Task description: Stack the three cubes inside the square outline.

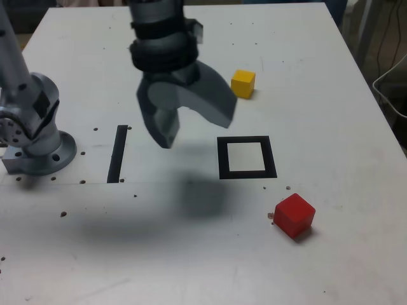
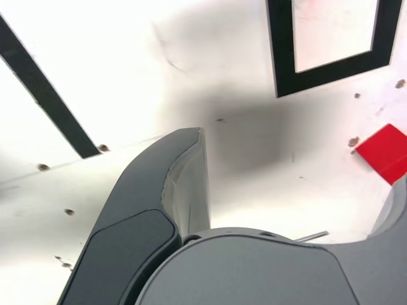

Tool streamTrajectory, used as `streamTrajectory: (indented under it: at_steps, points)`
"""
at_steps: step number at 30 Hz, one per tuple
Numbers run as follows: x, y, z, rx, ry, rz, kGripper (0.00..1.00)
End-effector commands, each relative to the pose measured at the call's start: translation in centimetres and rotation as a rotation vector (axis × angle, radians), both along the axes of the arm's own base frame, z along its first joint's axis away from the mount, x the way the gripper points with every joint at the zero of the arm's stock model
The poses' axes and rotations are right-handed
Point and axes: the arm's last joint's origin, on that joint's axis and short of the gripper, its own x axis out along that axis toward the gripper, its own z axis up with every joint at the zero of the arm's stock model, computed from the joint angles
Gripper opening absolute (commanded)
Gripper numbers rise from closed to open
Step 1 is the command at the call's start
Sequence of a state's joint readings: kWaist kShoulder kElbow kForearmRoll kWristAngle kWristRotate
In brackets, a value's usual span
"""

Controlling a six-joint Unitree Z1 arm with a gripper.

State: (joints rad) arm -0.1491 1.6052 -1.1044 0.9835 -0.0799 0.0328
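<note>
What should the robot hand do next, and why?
Probably swing toward the red cube and come down over it. The gripper is open, empty and above the table, the square outline has nothing in it, and the red cube sits nearest, toward the exterior view's right.

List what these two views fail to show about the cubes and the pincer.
- Green cube: in neither view; whether the arm hides it or it lies outside the frames cannot be told.
- Red cube: cut off by the wrist view's edge; whole in the exterior view.
- Yellow cube: outside the wrist view.
- Pincer: blurred in the exterior view; one finger mostly cut off in the wrist view.
</note>
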Motion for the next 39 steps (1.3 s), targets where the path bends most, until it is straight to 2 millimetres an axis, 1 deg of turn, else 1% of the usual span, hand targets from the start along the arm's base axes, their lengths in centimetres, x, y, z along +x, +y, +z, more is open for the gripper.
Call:
streamTrajectory:
  at_steps: [1, 6, 10, 21, 25, 28, 35, 39]
  points:
    - [0.7, -0.2, -0.1, -0.006, 0.018, 0.014, 0.99]
    - [2.1, -0.8, 0.0, -0.014, 0.045, 0.088, 0.99]
    - [3.0, -1.8, 0.4, -0.024, 0.041, 0.137, 0.99]
    - [5.9, -6.6, 1.0, -0.033, 0.026, 0.27, 0.99]
    - [7.1, -7.9, 1.3, -0.037, 0.029, 0.29, 0.98]
    - [7.9, -8.4, 1.0, -0.027, 0.051, 0.302, 0.98]
    - [10.2, -9.1, -1.0, 0.018, 0.1, 0.365, 0.98]
    - [11.7, -9.6, -1.3, 0.042, 0.126, 0.404, 0.98]
